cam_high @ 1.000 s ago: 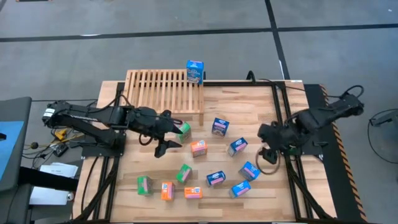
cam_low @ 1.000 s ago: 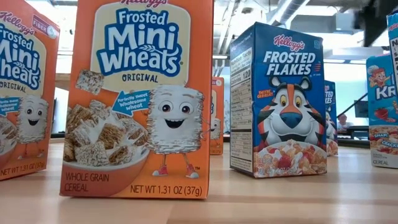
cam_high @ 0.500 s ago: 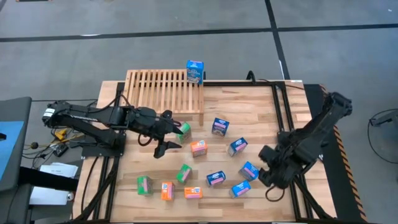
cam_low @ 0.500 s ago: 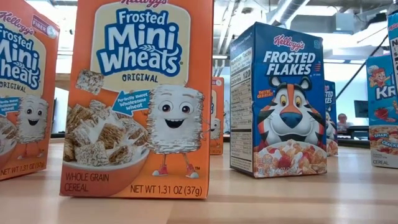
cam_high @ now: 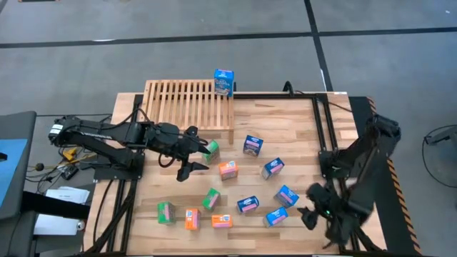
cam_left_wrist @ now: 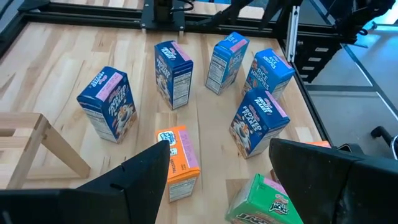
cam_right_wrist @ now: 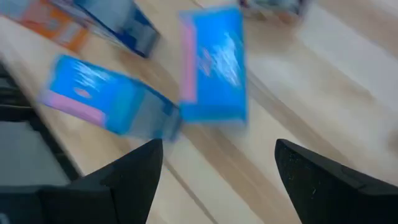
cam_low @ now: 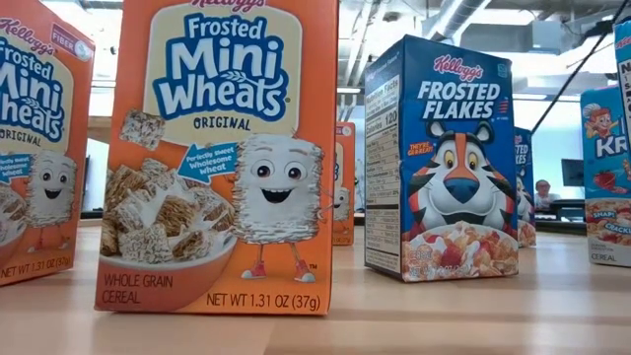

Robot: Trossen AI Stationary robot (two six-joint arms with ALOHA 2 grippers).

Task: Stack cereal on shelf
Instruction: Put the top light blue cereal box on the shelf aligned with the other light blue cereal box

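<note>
Where the table (cam_high: 285,121) comes closest, at the bottom of the high view, a row of small cereal boxes lies on the planks: a green box (cam_high: 166,212), an orange box (cam_high: 191,218) and a second orange box (cam_high: 222,221). Just above them sit another green box (cam_high: 211,198) and a blue box (cam_high: 248,205). At the lower right are two more blue boxes, one low (cam_high: 275,217) and one a little higher (cam_high: 286,195).

The right pincer (cam_high: 315,212) hangs at the lower right, close beside those two blue boxes. Its two fingers stand wide apart and hold nothing. In its own wrist view the two blue boxes look blurry, one (cam_right_wrist: 212,65) ahead between the fingers and one (cam_right_wrist: 106,94) off to the side.

Higher up, in the middle of the high view, an orange box (cam_high: 228,170) stands near a blue box (cam_high: 273,168) and another blue box (cam_high: 252,145).

The left pincer (cam_high: 197,159) is left of the middle. Its fingers are wide too, and a green box (cam_high: 211,149) sits on the table well below them, not squeezed.

Farthest away, at the top, is the shelf (cam_high: 188,103). One blue box (cam_high: 223,83) stands at its upper right corner.

In the low view, a big orange box (cam_low: 227,158) stands up next to a blue box (cam_low: 441,163).
</note>
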